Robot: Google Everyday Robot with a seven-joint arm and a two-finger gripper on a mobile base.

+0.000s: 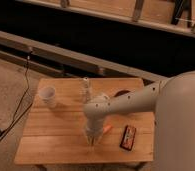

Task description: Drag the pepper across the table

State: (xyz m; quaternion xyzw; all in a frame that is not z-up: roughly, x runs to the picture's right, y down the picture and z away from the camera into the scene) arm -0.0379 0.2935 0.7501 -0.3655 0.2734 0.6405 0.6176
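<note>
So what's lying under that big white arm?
Part of an orange pepper shows on the wooden table, beside the shut gripper pointing down at the planks. Behind the arm the rim of a dark bowl peeks out; the rest of both is covered.

Only one view is given. The scene is seen from high up, and the desk (56, 137) is looked down on at a slant from its near side. The camera is set close to the robot's body (183, 125), whose big pale round shape fills the right side of the view. The arm (128, 102) is seen reaching from there to the left over the desk. The end effector (92, 140) is seen low in the middle, pointed down at the near part of the desk, its fingers closed together. Nearly the whole desk top is taken in. Some floor (6, 85) is shown at the left, and a long ledge (66, 50) is shown behind the desk.
</note>
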